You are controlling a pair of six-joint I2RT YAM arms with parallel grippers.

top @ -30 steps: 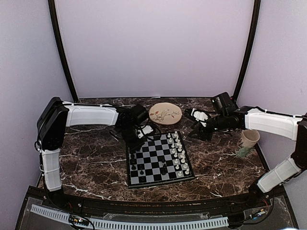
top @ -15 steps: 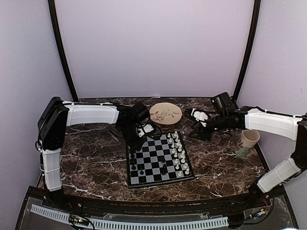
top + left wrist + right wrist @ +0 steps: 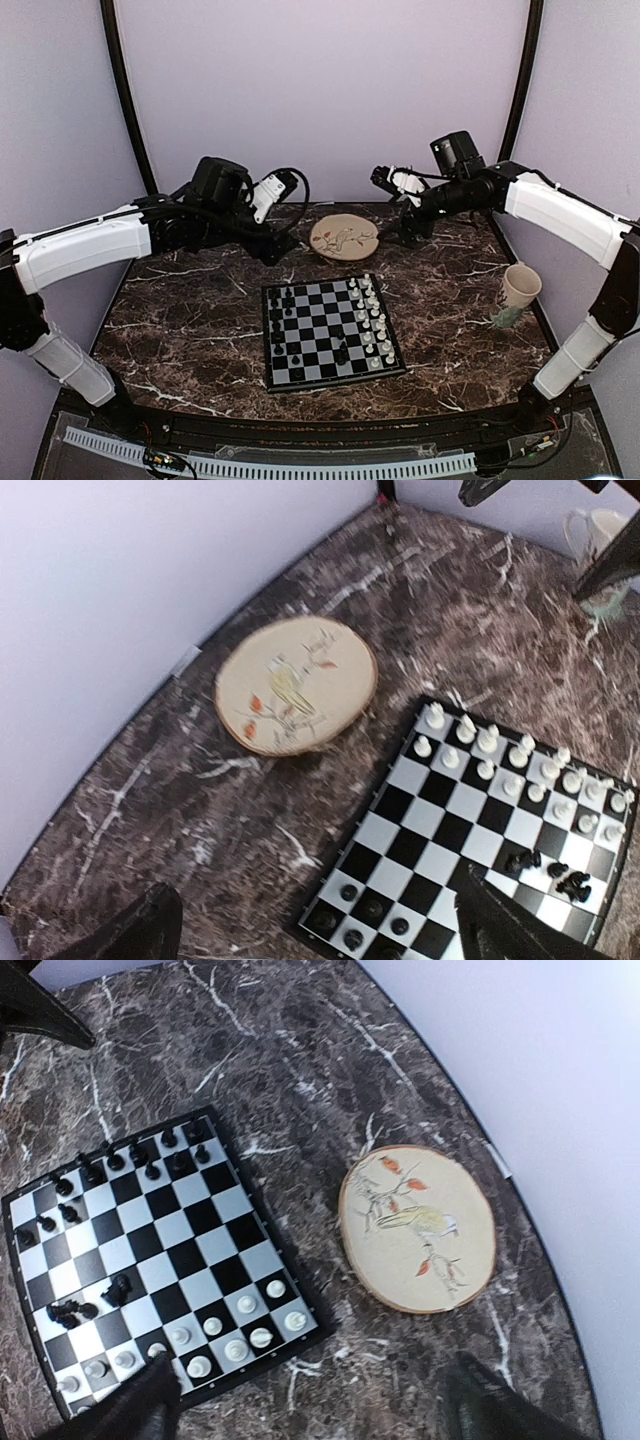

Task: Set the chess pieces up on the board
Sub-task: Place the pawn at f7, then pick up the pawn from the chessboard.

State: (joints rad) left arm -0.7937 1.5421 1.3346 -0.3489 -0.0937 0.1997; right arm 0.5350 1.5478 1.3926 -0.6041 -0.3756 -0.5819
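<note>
Black-and-white checkered square chessboard point(image 3: 321, 336) lies below and between both grippers, which have lifted away; left gripper point(image 3: 315, 900) has sprung wide, empty; right gripper point(image 3: 315, 1370) equally spread; tiny plastic chessmen point(image 3: 372, 320) line the edges, yet stray black ones mid-board suggest work remains.

No writing can be read on the board point(image 3: 320, 330), the plate point(image 3: 343, 238) or the cup point(image 3: 520, 288).
</note>
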